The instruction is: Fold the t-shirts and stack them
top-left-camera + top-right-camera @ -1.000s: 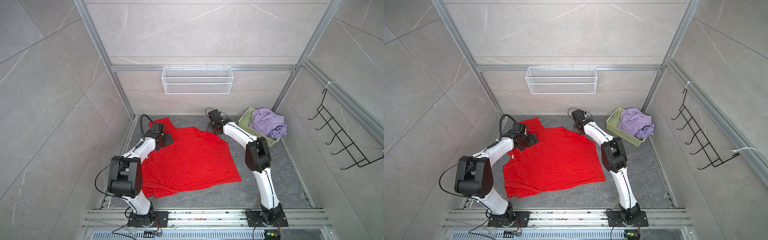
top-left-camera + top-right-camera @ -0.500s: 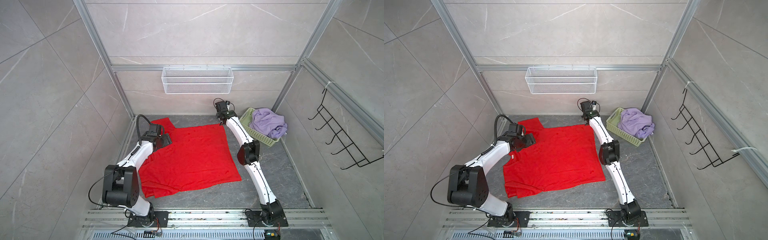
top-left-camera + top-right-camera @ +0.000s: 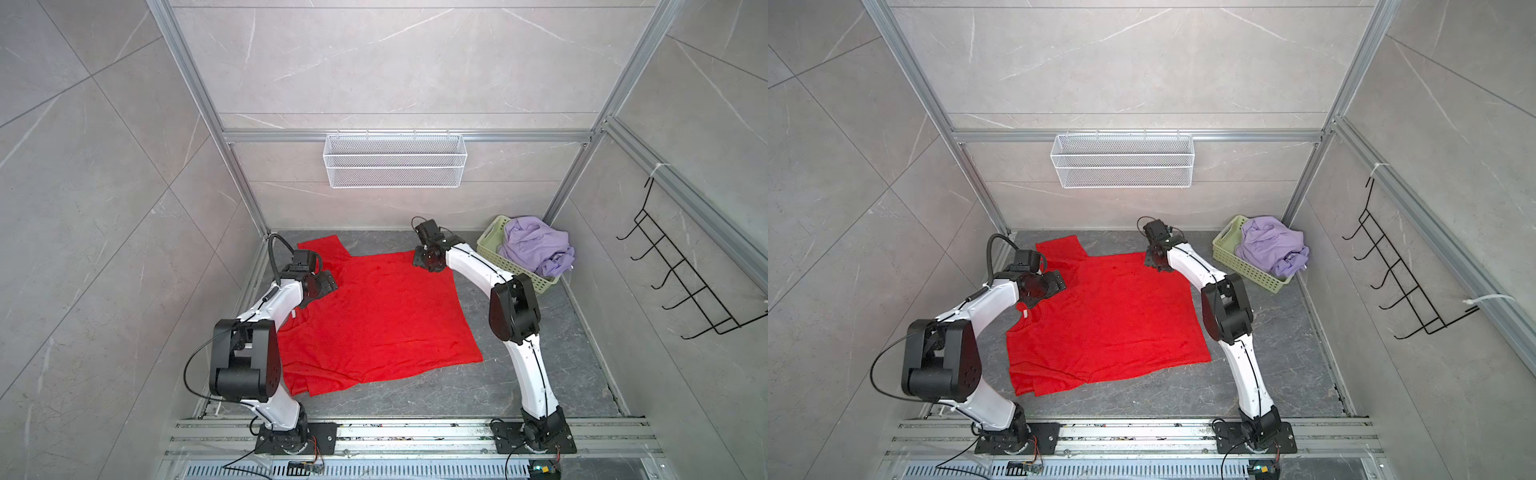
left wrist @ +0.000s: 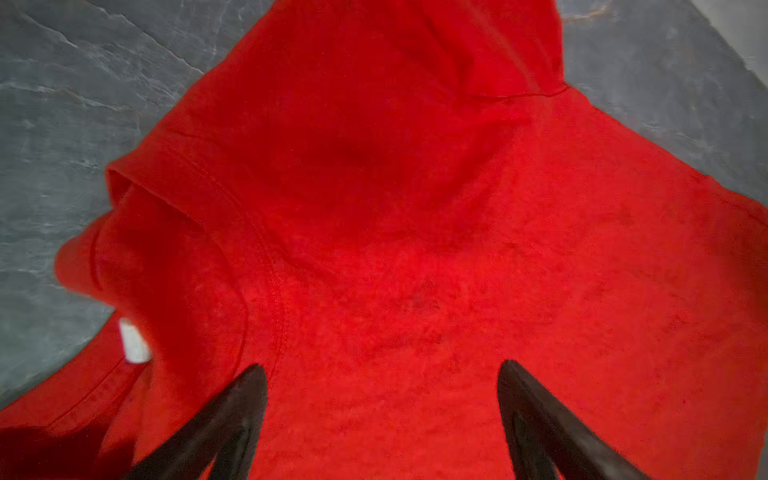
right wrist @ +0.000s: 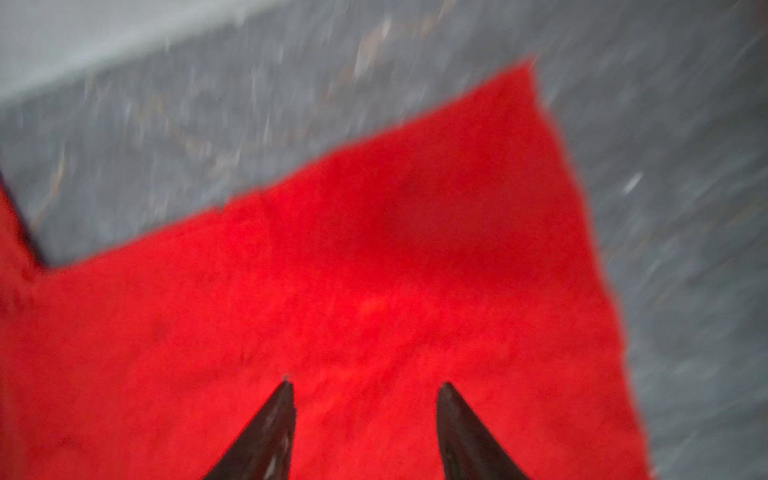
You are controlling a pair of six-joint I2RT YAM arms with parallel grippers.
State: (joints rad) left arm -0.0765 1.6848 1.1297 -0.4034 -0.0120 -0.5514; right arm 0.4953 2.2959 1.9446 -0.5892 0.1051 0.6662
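Here the red tee [image 3: 374, 324] lies spread across the table's [image 3: 519, 374] middle, the lilac tee [image 3: 536, 249] heaped in the green basket [image 3: 519, 275] at the far right corner. Left gripper [image 4: 380, 370] gapes wide, right gripper [image 5: 365, 386] half parted, both empty above red cloth.

No writing can be read anywhere. The small white neck label [image 4: 134, 344] on the red t-shirt [image 4: 415, 270] shows only a blank, blurred face.
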